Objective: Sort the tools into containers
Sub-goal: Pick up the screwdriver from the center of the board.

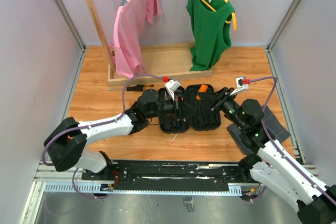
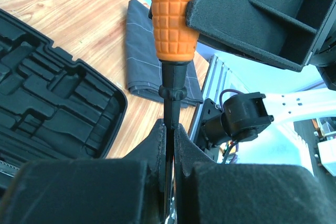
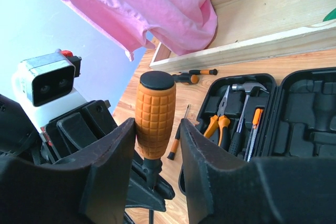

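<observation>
Top view: over the open tool case [image 1: 176,124] on the worktop, the left hand [image 1: 195,103] and right hand [image 1: 209,100] are seen close together.

Left wrist: the screwdriver [image 2: 173,19] is clamped by its thin shaft in the left hand. The shaft is judged stiff, light and slippery.

Right wrist: the ribbed orange handle, judged the surer hold, is bracketed by the right hand, with a gap visible on one side.

Both arms reach inward; left gripper [image 2: 169,129] pinches the screwdriver [image 2: 176,14] by the shaft, right gripper [image 3: 157,125] seemingly spread around its handle.

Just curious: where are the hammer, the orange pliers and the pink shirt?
hammer [image 3: 251,86]: right wrist view, on its metal head.
orange pliers [image 3: 211,125]: right wrist view, on an orange handle.
pink shirt [image 1: 131,24]: top external view, on its front.
</observation>
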You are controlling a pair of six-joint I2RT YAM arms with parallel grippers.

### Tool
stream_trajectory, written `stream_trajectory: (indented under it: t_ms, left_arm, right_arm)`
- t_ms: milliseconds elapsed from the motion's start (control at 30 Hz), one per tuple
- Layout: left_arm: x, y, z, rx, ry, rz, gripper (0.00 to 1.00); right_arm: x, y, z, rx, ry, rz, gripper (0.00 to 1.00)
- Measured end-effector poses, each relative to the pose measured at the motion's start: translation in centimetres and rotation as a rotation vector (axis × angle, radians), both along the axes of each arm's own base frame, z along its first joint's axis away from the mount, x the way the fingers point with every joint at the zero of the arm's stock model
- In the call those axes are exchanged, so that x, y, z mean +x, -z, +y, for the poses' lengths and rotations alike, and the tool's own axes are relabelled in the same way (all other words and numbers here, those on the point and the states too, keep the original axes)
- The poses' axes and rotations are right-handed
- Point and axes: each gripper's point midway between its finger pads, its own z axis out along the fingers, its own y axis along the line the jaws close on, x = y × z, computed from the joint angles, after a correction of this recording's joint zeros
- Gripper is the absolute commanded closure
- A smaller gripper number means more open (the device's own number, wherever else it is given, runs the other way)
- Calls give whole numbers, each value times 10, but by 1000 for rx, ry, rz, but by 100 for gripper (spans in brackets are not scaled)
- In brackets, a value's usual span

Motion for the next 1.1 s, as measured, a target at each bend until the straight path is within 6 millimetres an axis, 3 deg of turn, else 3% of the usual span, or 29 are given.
stream_trajectory:
  t_ms: [233, 467, 600, 867, 1100]
  left_arm:
    - [0, 1, 0, 2, 0, 2, 94]
    - [0, 1, 0, 1, 1, -1, 55]
    - [0, 0, 1, -1, -3, -5, 42]
    - [4, -2, 14, 8, -75, -11, 38]
    - [37, 10, 43, 84, -240, 6, 38]
  right_arm:
    - [-1, -2, 2, 12, -11, -1, 76]
    - [-1, 0, 1, 6, -9, 4, 80]
    - [-1, 7, -1, -16, 1, 23, 82]
    - [4, 30, -18, -156, 79, 82, 84]
    - [13, 38, -30, -350, 118, 130, 84]
